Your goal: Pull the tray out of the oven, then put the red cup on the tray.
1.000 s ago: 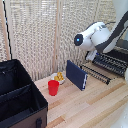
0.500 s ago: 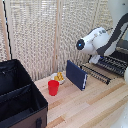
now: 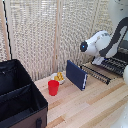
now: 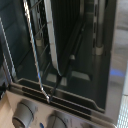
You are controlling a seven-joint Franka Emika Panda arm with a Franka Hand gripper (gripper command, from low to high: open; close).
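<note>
The oven (image 3: 116, 64) stands at the exterior view's right, largely hidden behind my white arm. A dark barred surface (image 3: 99, 73) juts from its front, and I cannot tell whether that is the tray or the open door. The wrist view looks close into the oven cavity (image 4: 87, 50), where the tray (image 4: 36, 47) shows its thin metal bars. The red cup (image 3: 53, 87) stands upright on the wooden table, well away from the arm toward the exterior view's left. My gripper (image 3: 99, 60) hangs at the oven front, its fingers hidden.
An upright dark-blue flat box (image 3: 76, 74) stands between cup and oven. A white bowl of yellow pieces (image 3: 59, 77) sits behind the cup. A large black fabric case (image 3: 17, 97) fills the exterior view's left. Oven knobs (image 4: 22, 113) show close to the wrist camera.
My arm has dipped slightly lower toward the oven front. The cup, box and bowl have not moved.
</note>
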